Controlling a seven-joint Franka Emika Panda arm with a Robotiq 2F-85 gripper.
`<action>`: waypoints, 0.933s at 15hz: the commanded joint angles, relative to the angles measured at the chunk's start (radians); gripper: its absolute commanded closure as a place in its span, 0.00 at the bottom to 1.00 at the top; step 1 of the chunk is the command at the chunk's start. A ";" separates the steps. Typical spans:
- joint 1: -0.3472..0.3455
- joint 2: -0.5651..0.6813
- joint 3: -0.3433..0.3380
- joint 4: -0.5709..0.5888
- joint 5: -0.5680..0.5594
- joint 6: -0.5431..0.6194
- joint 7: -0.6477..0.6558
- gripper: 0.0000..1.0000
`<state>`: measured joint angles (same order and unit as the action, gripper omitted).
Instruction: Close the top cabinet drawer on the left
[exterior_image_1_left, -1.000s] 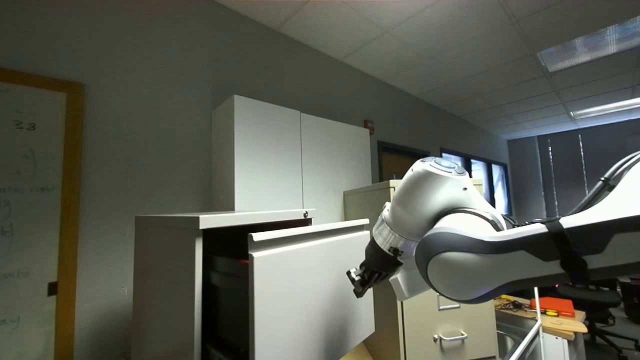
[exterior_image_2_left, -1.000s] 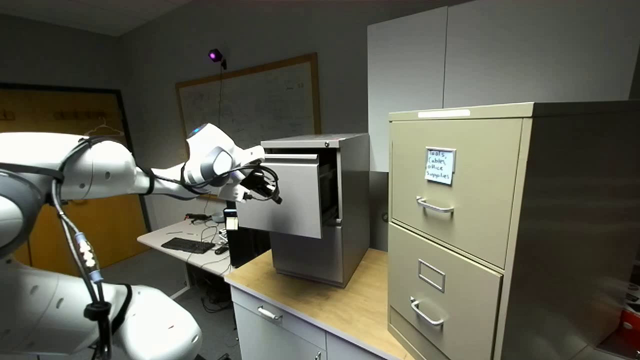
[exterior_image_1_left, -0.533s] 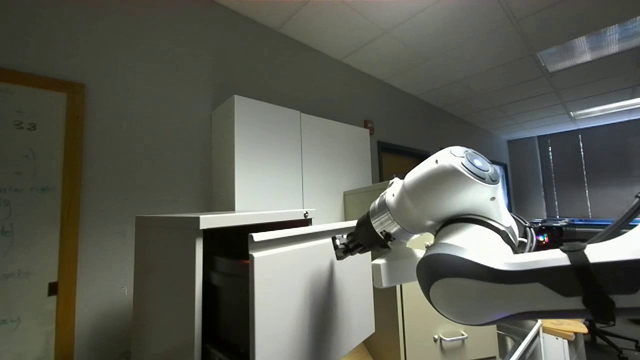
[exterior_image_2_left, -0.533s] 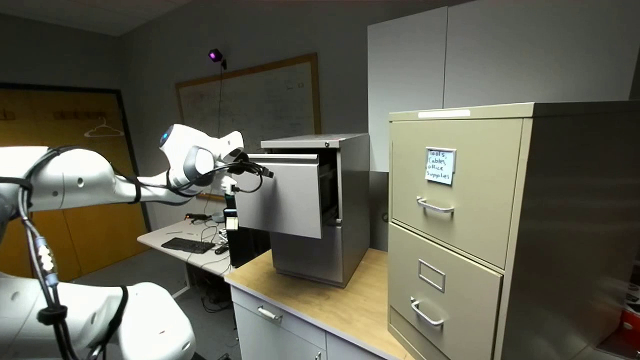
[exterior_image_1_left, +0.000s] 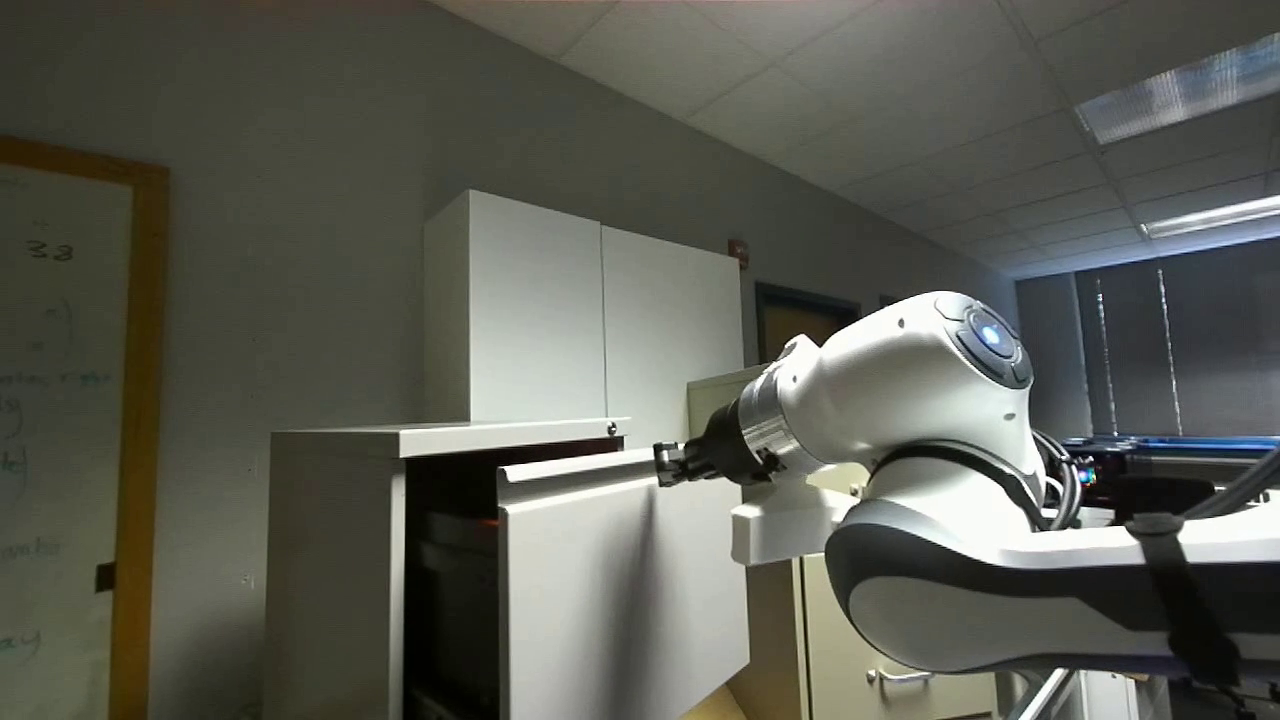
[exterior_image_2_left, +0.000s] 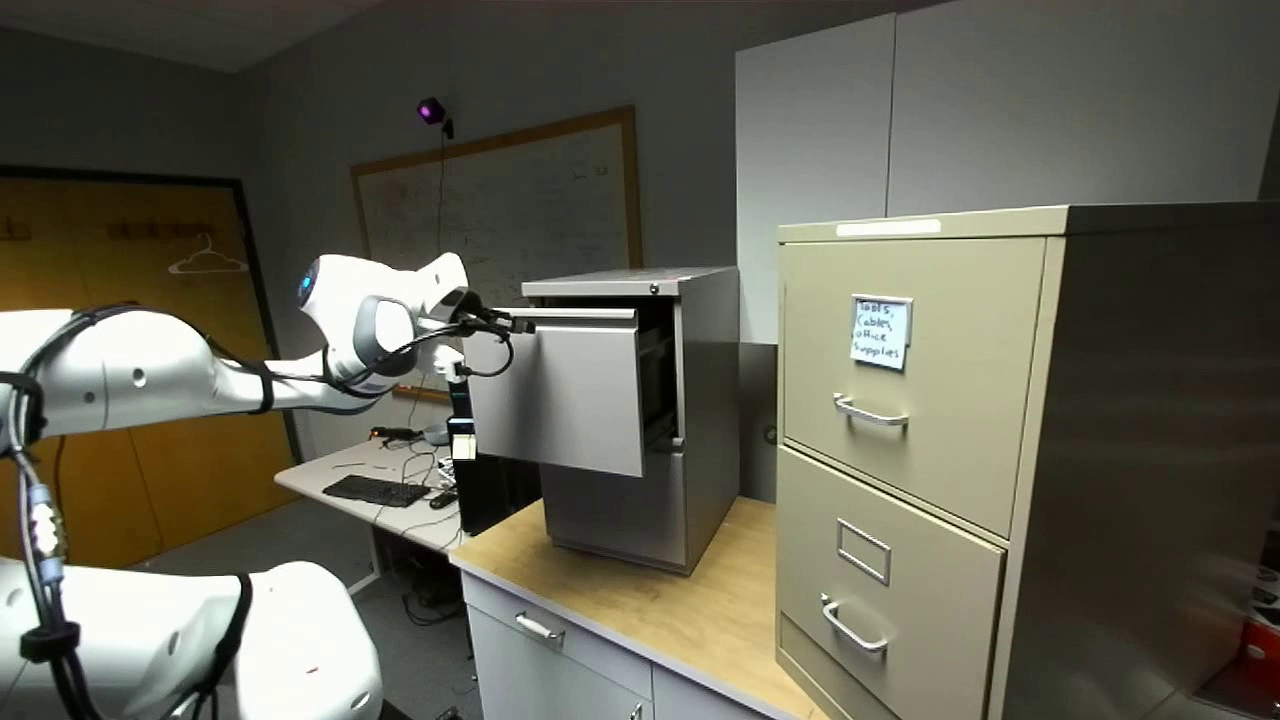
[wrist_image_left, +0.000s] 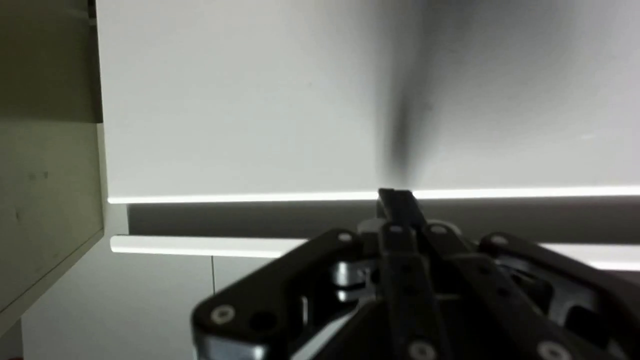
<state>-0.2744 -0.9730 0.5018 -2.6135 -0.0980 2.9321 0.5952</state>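
Observation:
The top cabinet drawer stands pulled out of its white-grey cabinet. The drawer and the cabinet show in both exterior views. My gripper is in front of the drawer's upper edge, pointing at it; it also shows dark against the drawer in an exterior view. In the wrist view, which stands upside down, the gripper's fingertips are together with nothing between them, over the bright upper lip of the drawer front. A shadow falls on the front. I cannot tell whether the fingertips touch it.
A beige filing cabinet stands beside the drawer cabinet; its side shows in the wrist view. A tall white cupboard is behind. The cabinets stand on a wooden counter. A desk with a keyboard lies beyond.
My gripper has risen from the middle of the drawer front to its upper edge, and its tilt has become more level. The drawer has not moved.

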 joint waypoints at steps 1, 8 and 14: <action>0.011 0.073 -0.011 0.024 0.039 0.024 -0.055 1.00; 0.085 0.276 -0.082 0.097 0.073 0.122 -0.191 1.00; 0.125 0.476 -0.142 0.250 0.074 0.118 -0.263 1.00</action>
<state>-0.1725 -0.6399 0.3880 -2.4822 -0.0392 3.0510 0.3949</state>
